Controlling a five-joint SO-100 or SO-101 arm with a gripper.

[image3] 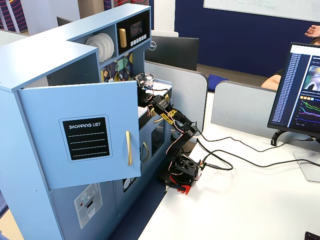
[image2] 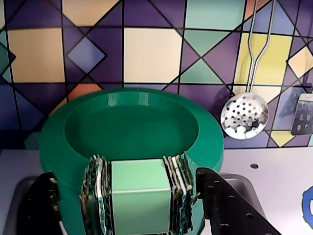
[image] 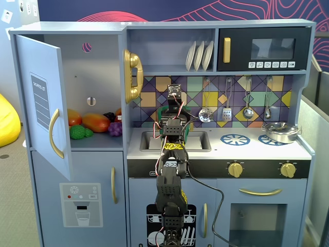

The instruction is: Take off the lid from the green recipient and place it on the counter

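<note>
The gripper [image2: 140, 196] was closed on the small raised handle [image2: 140, 193] of the green lid [image2: 131, 128]; in the wrist view its two padded fingers [image2: 96, 196] pressed against either side of that pale green block. The lid filled most of that view, a round green disc with a shallow dished top. Whether it sat on the green recipient or hung free of it, I could not tell, since the pot was hidden beneath the lid and the arm.

Taking the sink [image: 198, 141] as the marker, the gripper [image: 174, 114] worked just above and behind its middle, close to the tiled backsplash [image2: 151, 54], with a sliver of green [image: 161, 114] showing beside the arm in a fixed view. The arm's base [image: 170, 226] stood in front of the sink, low against the cabinet. Right of the sink, on the pale counter [image: 216, 150], were the blue-and-white burner prints [image: 235, 139], and a steel pan [image: 280, 131] sat on the far right one. Above and right of the sink hung a slotted spoon [image2: 244, 116] and other utensils. Left of the sink the fridge door [image: 42, 105] stood open, with toy fruit [image: 95, 122] on its shelf.

In the other fixed view the arm [image3: 172, 125] reached from the white table [image3: 240, 200] into the kitchen.
</note>
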